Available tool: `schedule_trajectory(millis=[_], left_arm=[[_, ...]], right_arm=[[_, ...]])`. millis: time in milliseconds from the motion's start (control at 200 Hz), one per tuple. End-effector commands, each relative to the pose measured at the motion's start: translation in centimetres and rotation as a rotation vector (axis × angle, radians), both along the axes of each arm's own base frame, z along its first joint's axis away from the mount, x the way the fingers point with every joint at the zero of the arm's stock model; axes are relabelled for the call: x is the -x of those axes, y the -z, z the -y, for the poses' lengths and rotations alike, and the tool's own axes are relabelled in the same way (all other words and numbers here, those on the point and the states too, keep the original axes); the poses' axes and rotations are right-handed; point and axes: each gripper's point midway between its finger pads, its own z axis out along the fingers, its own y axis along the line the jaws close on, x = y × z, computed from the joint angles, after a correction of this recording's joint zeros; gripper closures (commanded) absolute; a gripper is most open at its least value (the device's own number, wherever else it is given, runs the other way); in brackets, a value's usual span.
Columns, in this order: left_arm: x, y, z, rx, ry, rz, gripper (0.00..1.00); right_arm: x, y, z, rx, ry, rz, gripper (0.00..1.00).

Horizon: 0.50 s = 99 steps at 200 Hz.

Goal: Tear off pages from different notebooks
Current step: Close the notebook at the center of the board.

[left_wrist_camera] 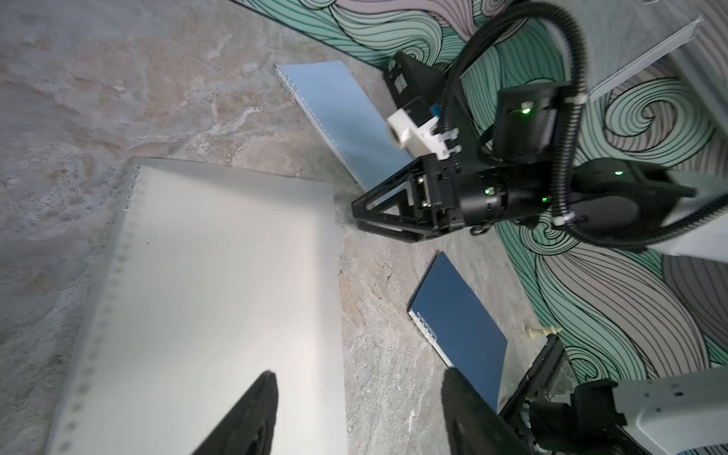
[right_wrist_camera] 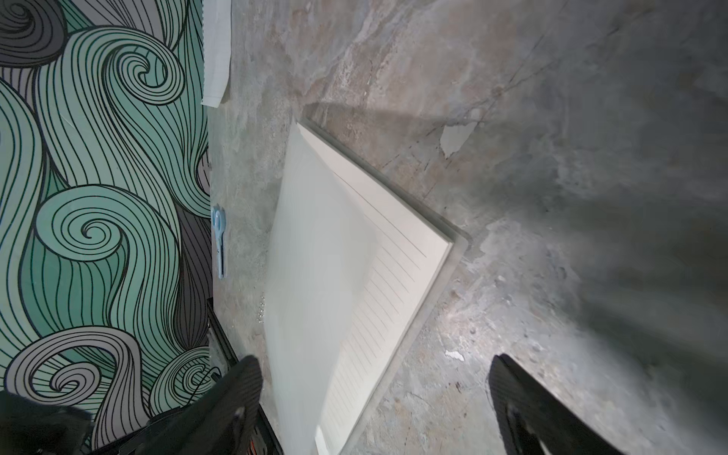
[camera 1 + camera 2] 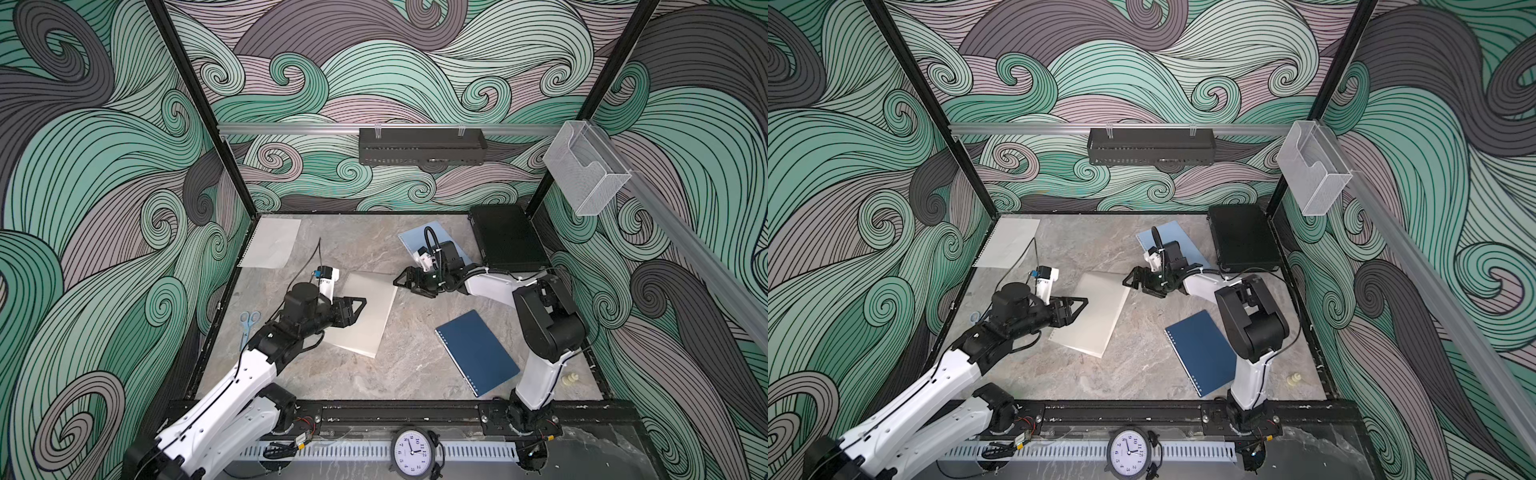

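Mid-table lies the cream lined notebook (image 3: 368, 318) (image 3: 1096, 316). In the right wrist view its top sheet (image 2: 315, 275) bows up, blurred, over the lined page (image 2: 394, 268). My left gripper (image 3: 360, 306) (image 1: 358, 394) hangs open over the notebook's left part, nothing between its fingers. My right gripper (image 3: 395, 283) (image 2: 374, 378) is open at the notebook's far right corner. The light blue notebook (image 3: 409, 239) lies behind, partly hidden by my right wrist. The navy notebook (image 3: 478, 353) lies front right. A loose page (image 3: 270, 243) rests at the back left.
A flat black case (image 3: 507, 239) sits in the back right corner. Light blue scissors (image 3: 248, 328) lie by the left wall. A small cream piece (image 3: 570, 380) stands near the right wall. A black basket (image 3: 422, 145) and a clear holder (image 3: 582, 174) hang on the walls.
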Motion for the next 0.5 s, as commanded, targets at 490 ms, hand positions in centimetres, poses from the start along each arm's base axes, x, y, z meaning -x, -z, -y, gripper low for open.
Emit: schedule_trajectory(millis=[490], left_arm=[[-5.1,8.2,5.3,-0.664,-0.001,-0.334,0.36]], right_arm=[[2.5,-2.1,5.8,0.109,0.055,0.061,0.08]])
